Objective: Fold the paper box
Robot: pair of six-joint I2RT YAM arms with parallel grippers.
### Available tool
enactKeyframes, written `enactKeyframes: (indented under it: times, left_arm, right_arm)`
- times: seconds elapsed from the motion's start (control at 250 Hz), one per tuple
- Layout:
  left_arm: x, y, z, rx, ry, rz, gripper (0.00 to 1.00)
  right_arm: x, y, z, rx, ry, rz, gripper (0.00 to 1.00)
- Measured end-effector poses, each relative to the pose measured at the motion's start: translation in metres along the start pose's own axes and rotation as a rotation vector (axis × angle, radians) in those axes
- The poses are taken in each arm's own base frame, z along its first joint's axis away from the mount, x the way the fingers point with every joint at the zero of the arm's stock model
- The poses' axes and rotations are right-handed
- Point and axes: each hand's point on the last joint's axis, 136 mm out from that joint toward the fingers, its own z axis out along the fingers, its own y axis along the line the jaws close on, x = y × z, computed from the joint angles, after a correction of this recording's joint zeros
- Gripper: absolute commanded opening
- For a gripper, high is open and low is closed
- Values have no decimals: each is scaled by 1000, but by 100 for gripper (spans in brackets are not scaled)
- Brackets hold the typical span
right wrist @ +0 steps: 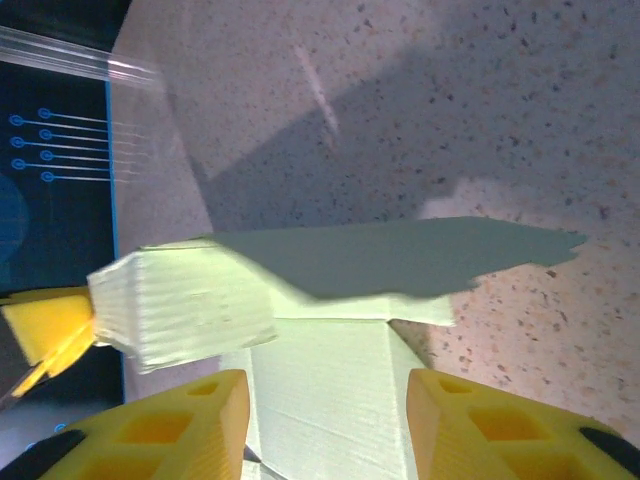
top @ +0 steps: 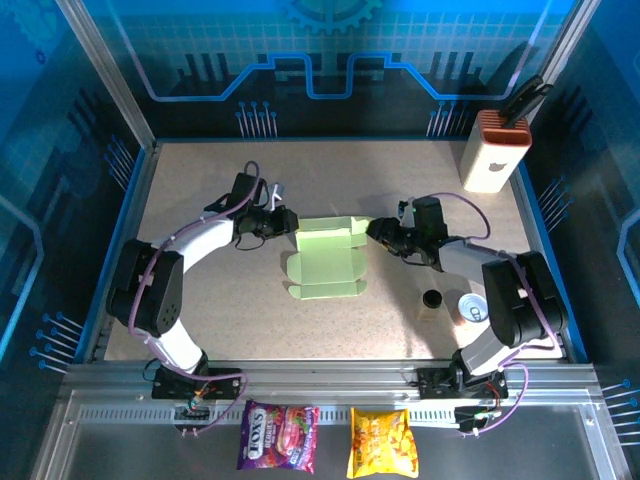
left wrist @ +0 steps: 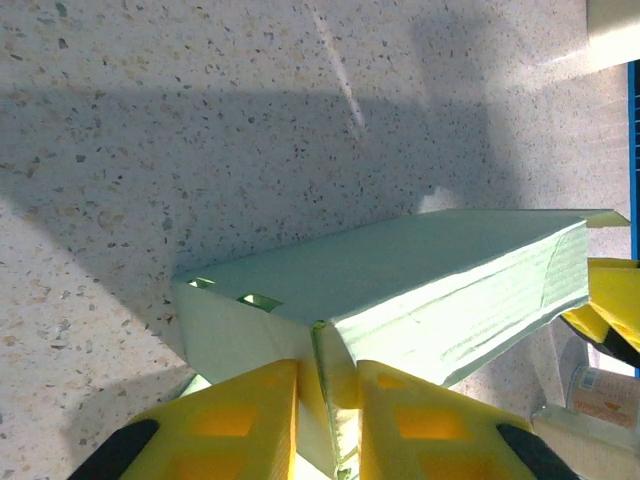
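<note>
The pale green paper box (top: 325, 258) lies partly folded in the middle of the table, its back section raised and its front panel flat. My left gripper (top: 290, 222) is at the box's back left corner. In the left wrist view its yellow fingers (left wrist: 240, 420) are shut on an upright fold of the card (left wrist: 420, 270). My right gripper (top: 375, 232) is at the box's back right side. Its fingers (right wrist: 470, 420) stand apart with nothing between them.
A white block with an orange ribbed top (top: 496, 150) stands at the back right corner. A can (top: 472, 308) and a small tan object (top: 432, 300) sit near the right arm's base. Two snack packets (top: 278, 436) lie on the front rail.
</note>
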Motion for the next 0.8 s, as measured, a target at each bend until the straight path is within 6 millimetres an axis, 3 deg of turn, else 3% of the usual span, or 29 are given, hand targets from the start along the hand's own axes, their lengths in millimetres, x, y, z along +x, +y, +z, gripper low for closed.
enactKeyframes:
  times: [0.248,0.495,0.799]
  left_arm:
    - [0,2,-2,-11,-10,1,21]
    - [0,2,-2,-10,-11,1,21]
    - [0,2,-2,-11,-11,0,21]
  right_arm:
    - [9,-16,22,15,26,2,49]
    - [4,-18,32,-5,8,3,46]
    - [3,4,39,-84,-15,-14,38]
